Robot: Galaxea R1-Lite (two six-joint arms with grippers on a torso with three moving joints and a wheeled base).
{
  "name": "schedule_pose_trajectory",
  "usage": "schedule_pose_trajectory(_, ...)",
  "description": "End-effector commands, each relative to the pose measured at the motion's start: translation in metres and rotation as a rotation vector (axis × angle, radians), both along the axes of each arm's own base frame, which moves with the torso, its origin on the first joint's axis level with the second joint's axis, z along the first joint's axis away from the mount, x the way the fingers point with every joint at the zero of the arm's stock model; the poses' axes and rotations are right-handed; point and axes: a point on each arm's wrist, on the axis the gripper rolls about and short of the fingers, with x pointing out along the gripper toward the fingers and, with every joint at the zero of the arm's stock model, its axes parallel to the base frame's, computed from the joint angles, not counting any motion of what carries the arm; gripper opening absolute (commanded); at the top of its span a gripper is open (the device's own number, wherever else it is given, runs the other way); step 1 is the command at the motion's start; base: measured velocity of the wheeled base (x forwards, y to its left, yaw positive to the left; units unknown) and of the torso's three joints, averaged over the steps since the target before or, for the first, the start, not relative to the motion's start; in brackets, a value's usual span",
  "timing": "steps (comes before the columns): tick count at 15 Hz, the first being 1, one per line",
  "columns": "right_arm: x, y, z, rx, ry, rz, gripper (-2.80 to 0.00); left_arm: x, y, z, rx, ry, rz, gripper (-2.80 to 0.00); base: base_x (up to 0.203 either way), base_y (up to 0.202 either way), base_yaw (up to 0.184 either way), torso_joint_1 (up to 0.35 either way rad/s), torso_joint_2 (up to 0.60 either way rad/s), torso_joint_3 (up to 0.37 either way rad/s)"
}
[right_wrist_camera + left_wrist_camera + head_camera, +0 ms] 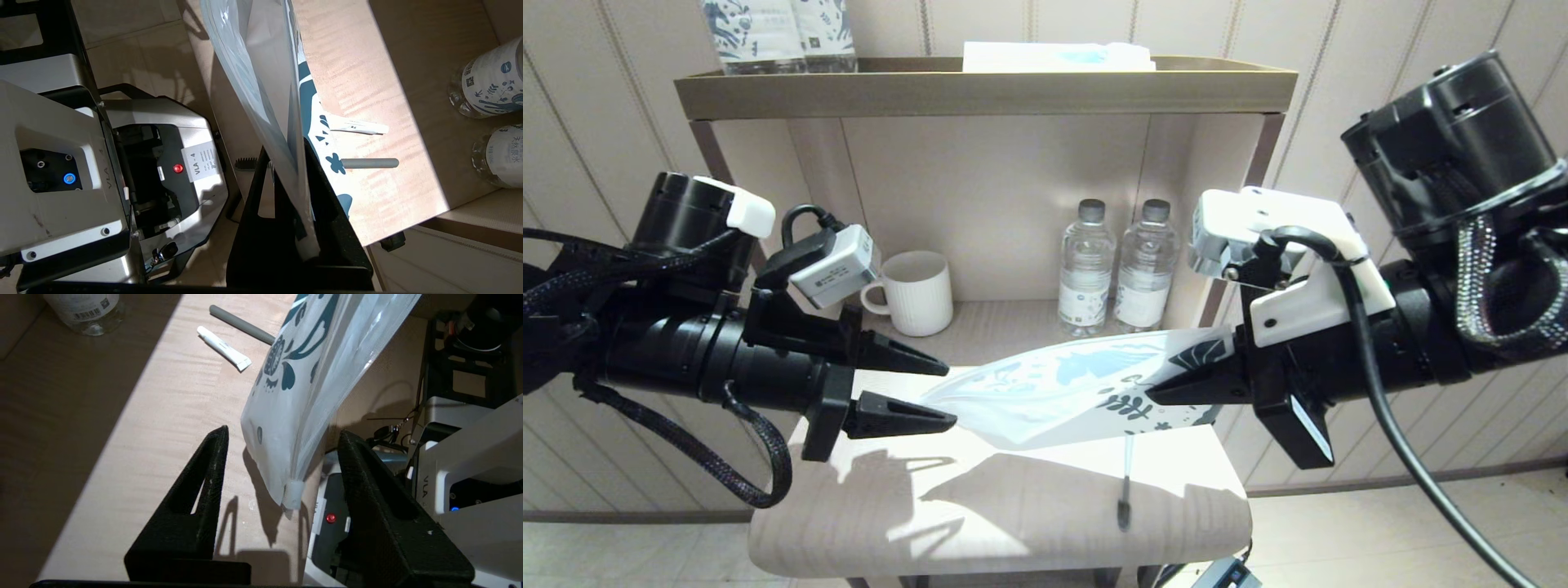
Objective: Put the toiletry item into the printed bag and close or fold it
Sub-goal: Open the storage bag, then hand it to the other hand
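Printed bag (1078, 388) hangs above the desk (980, 514), pinched at its 3 o'clock end by right tool (1156, 396). Left tool (947, 396) spread at its 9 o'clock corner, not gripping. Toothbrush (1125, 482) lies on the desk at 6 o'clock, apparently outside. Risk: bag sags, closed empty.

2 clear water bottles (1116, 265) stand in the shelf beside 1 white mug (919, 291). 1 printed bag (1070, 392), 1 toothbrush (1126, 482), 1 small white tube (224, 348). 2 patterned bottles (778, 33) up top.
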Motion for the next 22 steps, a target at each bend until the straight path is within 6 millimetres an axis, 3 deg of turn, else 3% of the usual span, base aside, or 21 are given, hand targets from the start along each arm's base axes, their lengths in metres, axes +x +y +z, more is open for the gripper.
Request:
schedule_pose_trajectory(1,-0.001,0.001,-0.001,0.006,0.01,0.019,-2.8,0.004,0.0,-0.007,-0.014,0.018,-0.019,0.0,0.0,0.0,0.0,0.0,0.0,0.0)
schedule_pose_trajectory(6,0.003,0.003,0.002,0.054,-0.014,0.025,-2.8,0.008,0.005,-0.024,-0.03,0.074,-0.027,0.0,0.0,0.0,0.0,0.0,0.0,0.0)
schedule_pose_trajectory(19,0.007,0.008,-0.011,0.156,0.009,0.081,-2.8,0.012,0.005,-0.018,-0.063,0.091,-0.011,0.0,0.0,0.0,0.0,0.0,0.0,0.0)
schedule_pose_trajectory(20,0.007,0.008,-0.011,0.155,0.01,0.081,-2.8,0.011,0.006,-0.018,-0.063,0.09,-0.011,-2.8,0.0,0.0,0.0,0.0,0.0,0.0)
schedule_pose_trajectory(22,0.008,0.009,-0.012,0.153,0.013,0.082,-2.8,0.01,0.006,-0.018,-0.068,0.071,-0.013,-2.8,0.0,0.0,0.0,0.0,0.0,0.0)
